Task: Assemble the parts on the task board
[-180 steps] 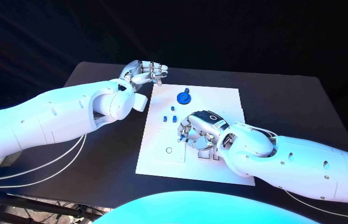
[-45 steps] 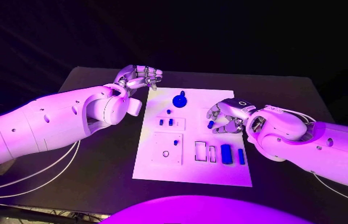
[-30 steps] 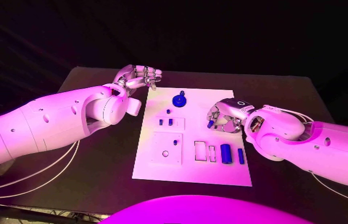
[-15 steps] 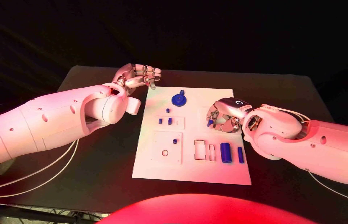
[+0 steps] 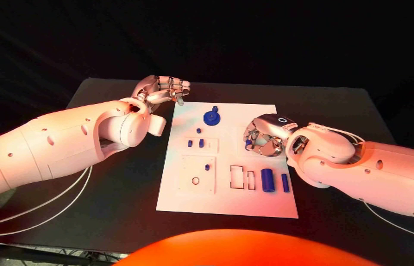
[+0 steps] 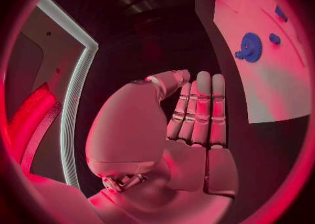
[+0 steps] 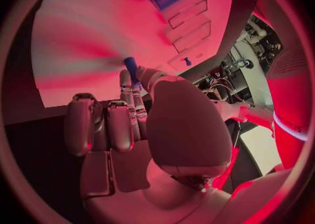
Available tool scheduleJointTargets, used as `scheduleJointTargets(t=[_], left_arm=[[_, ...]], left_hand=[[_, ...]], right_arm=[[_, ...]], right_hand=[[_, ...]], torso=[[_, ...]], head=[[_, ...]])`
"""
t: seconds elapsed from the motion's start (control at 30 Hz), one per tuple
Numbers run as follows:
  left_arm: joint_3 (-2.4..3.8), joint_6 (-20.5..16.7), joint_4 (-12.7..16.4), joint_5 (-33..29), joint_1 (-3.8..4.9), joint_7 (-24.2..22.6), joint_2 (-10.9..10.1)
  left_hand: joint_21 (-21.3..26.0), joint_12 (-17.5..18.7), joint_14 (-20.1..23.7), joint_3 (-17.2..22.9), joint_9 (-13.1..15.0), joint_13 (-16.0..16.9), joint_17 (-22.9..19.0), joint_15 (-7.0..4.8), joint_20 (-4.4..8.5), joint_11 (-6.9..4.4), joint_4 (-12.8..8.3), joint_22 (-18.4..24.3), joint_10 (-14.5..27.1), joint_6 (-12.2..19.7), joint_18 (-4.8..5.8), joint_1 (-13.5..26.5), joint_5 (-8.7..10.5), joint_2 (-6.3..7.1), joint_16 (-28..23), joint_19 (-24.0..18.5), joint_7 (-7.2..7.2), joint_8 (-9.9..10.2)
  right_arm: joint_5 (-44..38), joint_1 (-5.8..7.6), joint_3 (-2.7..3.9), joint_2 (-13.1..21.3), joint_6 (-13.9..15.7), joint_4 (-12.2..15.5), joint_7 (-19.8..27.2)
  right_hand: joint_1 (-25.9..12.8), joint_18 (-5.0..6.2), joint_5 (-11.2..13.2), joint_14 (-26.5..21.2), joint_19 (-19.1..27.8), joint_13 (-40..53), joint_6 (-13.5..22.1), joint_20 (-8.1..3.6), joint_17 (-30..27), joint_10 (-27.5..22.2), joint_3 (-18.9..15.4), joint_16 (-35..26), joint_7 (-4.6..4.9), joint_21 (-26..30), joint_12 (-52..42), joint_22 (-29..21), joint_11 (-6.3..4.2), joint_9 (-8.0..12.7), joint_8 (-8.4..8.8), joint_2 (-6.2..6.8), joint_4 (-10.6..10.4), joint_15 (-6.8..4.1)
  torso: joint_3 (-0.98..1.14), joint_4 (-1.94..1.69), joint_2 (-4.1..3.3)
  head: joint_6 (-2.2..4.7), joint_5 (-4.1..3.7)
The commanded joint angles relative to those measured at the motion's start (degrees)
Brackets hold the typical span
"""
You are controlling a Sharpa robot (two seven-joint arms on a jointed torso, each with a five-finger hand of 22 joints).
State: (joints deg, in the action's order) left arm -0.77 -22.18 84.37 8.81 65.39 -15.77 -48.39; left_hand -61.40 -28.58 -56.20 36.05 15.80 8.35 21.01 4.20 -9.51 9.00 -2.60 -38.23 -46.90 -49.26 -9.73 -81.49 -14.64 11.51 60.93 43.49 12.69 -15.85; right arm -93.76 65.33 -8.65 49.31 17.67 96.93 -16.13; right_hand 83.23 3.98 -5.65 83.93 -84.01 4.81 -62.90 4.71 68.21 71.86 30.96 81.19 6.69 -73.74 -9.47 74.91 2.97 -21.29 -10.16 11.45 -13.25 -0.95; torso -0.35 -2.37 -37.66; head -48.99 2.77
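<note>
left hand (image 5: 164, 88): held off the far left corner of the task board (image 5: 189, 191), over the black table (image 5: 103, 218); fingers are curled in side by side and nothing is held.
gear-shaped part (image 5: 210, 118): blue, seated on the board near its far edge.
two small pegs (image 5: 195, 143): stood side by side in a raised block toward the board's left edge.
square block (image 5: 197, 174): set on the left half of the board, with a ring-shaped opening near its front.
two cylinders (image 5: 274, 181): blue, laid side by side near the board's right edge, just beside two open rectangular slots (image 5: 242, 177).
right hand (image 5: 265, 137): placed over the board's right edge; a small blue part (image 7: 130, 67) is pinched at the fingertips, the remaining fingers folded in.
</note>
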Motion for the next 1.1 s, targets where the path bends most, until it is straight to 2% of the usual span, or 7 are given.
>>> scheduleJointTargets(t=[0.03, 0.2, 0.47, 0.6, 0.7, 0.87, 1.1], left_arm=[[0.05, 0.4, 0.1, 0.0, 0.05, -0.5, 0.1], [0.05, 0.3, -0.1, 0.0, 0.05, -0.5, 0.1], [0.05, 0.3, -0.6, 0.0, 0.05, -0.5, 0.4], [0.05, 0.3, -0.8, 0.0, 0.04, -0.5, 0.6], [0.05, 0.4, -1.0, 0.0, 0.04, -0.5, 0.8], [0.04, 0.6, -1.5, -0.1, 0.02, -0.5, 1.2], [0.01, 0.8, -2.1, -0.2, 0.01, -0.4, 1.9]], left_hand=[[-0.2, -0.3, 0.3, 0.0, 0.0, -0.1, -0.1, 0.08, -0.06, 0.1, -0.3, -0.1, 0.3, 0.3, -0.87, 0.3, -0.2, 0.03, -0.2, -0.3, -0.05, 0.1], [-0.2, -0.3, 0.3, 0.0, 0.0, -0.1, -0.1, 0.08, -0.06, 0.1, -0.3, -0.1, 0.3, 0.3, -0.87, 0.3, -0.2, 0.03, -0.2, -0.3, -0.05, 0.1], [-0.2, -0.3, 0.3, 0.0, 0.0, -0.1, -0.1, 0.08, -0.06, 0.1, -0.3, -0.1, 0.3, 0.3, -0.87, 0.3, -0.2, 0.03, -0.2, -0.3, -0.05, 0.1], [-0.2, -0.3, 0.3, 0.0, 0.0, -0.1, -0.1, 0.08, -0.06, 0.1, -0.3, -0.1, 0.3, 0.3, -0.87, 0.3, -0.2, 0.03, -0.2, -0.3, -0.05, 0.1], [-0.3, -0.4, 0.4, 0.1, 0.1, -0.1, -0.1, 0.07, -0.06, 0.11, -0.4, -0.1, 0.4, 0.3, -0.88, 0.3, -0.21, 0.03, -0.2, -0.3, -0.04, 0.0], [-0.3, -0.4, 0.4, 0.1, 0.1, -0.1, -0.1, 0.07, -0.06, 0.11, -0.4, -0.1, 0.4, 0.3, -0.88, 0.3, -0.21, 0.03, -0.2, -0.3, -0.04, 0.0], [-0.3, -0.4, 0.4, 0.1, 0.1, -0.1, -0.1, 0.07, -0.06, 0.11, -0.4, -0.1, 0.4, 0.3, -0.88, 0.3, -0.21, 0.03, -0.2, -0.3, -0.04, 0.0]], right_arm=[[0.0, -0.05, 0.02, 0.1, 2.2, 0.4, 0.0], [0.9, 0.28, 0.08, 0.7, 3.0, 1.7, 0.1], [2.7, 2.36, 0.33, 2.2, 4.0, 5.3, 0.3], [3.3, 2.97, 0.45, 2.5, 4.3, 7.3, 0.5], [4.0, 3.14, 0.49, 1.8, 4.4, 8.3, 0.8], [4.1, 2.53, 0.43, -1.0, 4.5, 9.0, 1.7], [3.2, 0.19, -0.03, -6.2, 4.3, 8.4, 3.1]], right_hand=[[0.1, -1.0, 0.1, 2.1, -1.6, -0.1, -0.4, -0.29, 0.2, 0.5, 0.8, 0.3, -0.04, -0.6, 0.2, 10.1, -0.04, -0.8, -0.44, -0.67, 0.5, -0.51], [-0.4, -1.09, 0.2, 2.2, -1.8, 0.0, -0.4, -0.35, 0.4, 1.0, 2.0, 0.4, -0.03, -1.0, 0.7, 10.3, -0.07, -1.3, -0.83, -0.59, 1.5, -0.54], [-0.7, -1.15, 0.2, 2.2, -1.8, 0.0, -0.4, -0.36, 0.6, 1.2, 2.4, 0.5, -0.03, -1.3, 0.9, 10.4, -0.08, -1.5, -1.0, -0.5, 1.9, -0.54], [-1.2, -1.18, 0.2, 2.2, -1.9, 0.1, -0.4, -0.37, 0.7, 1.4, 2.8, 0.6, -0.06, -1.5, 1.0, 10.5, -0.11, -1.7, -1.18, -0.34, 2.3, -0.56], [-1.5, -1.2, 0.3, 2.3, -1.9, 0.1, -0.4, -0.38, 0.8, 1.6, 3.0, 0.7, -0.09, -1.6, 1.2, 10.6, -0.13, -1.9, -1.31, -0.21, 2.6, -0.57], [-1.6, -1.17, 0.2, 2.2, -1.9, 0.1, -0.4, -0.39, 0.6, 1.6, 3.1, 0.6, -0.09, -1.4, 1.3, 10.5, -0.14, -2.0, -1.37, -0.12, 2.8, -0.58], [-1.8, -1.14, 0.2, 2.2, -1.8, 0.1, -0.3, -0.4, 0.5, 1.6, 3.3, 0.6, -0.08, -1.3, 1.4, 10.5, -0.14, -2.1, -1.42, -0.01, 3.1, -0.59]], torso=[[0.04, 0.02, 0.04], [0.07, 0.03, 0.09], [0.02, 0.08, 0.19], [0.0, 0.08, 0.19], [0.01, 0.19, 0.22], [0.05, 0.22, 0.31], [-0.07, 0.15, 0.52]], head=[[0.07, 0.11], [0.13, 0.19], [0.35, 0.17], [0.46, 0.16], [0.54, 0.47], [0.53, 1.07], [0.47, 1.64]])
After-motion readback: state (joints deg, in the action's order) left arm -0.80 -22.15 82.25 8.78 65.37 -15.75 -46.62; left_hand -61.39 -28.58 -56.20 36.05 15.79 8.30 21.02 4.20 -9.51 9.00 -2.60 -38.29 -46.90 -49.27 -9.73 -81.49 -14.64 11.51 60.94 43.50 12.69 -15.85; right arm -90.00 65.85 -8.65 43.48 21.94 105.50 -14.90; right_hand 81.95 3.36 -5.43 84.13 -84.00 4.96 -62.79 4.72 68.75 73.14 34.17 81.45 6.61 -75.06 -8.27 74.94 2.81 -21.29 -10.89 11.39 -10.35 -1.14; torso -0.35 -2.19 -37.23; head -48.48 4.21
